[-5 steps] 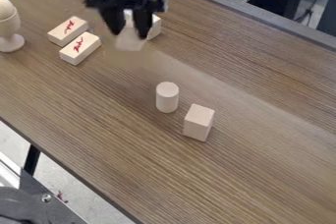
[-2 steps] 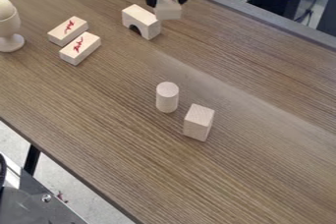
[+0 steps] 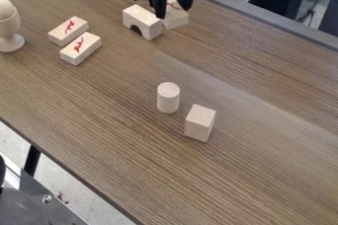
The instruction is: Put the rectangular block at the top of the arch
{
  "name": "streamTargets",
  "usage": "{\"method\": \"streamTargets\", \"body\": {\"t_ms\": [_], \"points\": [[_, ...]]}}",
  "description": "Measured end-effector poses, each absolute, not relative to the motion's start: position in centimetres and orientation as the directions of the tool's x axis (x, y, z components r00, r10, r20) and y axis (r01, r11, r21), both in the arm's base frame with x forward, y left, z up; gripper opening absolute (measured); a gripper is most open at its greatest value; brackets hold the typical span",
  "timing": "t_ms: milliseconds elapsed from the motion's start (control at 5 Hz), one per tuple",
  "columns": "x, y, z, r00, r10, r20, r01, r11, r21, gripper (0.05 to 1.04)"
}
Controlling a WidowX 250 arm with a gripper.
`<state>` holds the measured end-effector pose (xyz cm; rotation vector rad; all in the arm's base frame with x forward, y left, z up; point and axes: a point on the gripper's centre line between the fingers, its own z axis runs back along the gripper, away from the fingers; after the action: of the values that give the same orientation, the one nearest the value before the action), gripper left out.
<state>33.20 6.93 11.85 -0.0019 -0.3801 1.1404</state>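
And the tool point(image 3: 174, 14) is up at the top of the frame, shifted a little to the right and turned compared with the last earlier frame, its two fingers set one either side of the rectangular block point(image 3: 177, 21). It looks narrowed onto that block, though the dark fingers cover part of it, so the grip is hard to swear to. The block itself sits lower in the picture now, just right of the arch point(image 3: 137, 15) and not on top of it! A second ago it was a blur in front of the arch; now the arch is in plain sight, in the same spot as in the last frame.

No change elsewhere on the tabletop point(image 3: 251, 179): two red-marked blocks point(image 3: 80, 49) lie side by side at upper left, the pale cup point(image 3: 9, 34) stands at the left edge, and near the middle the upright cylinder point(image 3: 168, 98) keeps its place beside the plain block point(image 3: 198, 123).
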Motion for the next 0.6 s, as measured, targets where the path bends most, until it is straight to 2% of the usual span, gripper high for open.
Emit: {"method": "streamTargets", "body": {"t_ms": [600], "points": [[35.5,10.9,10.8,0.153,0.954,0.26,-0.945,0.218,-0.243,0.501]]}}
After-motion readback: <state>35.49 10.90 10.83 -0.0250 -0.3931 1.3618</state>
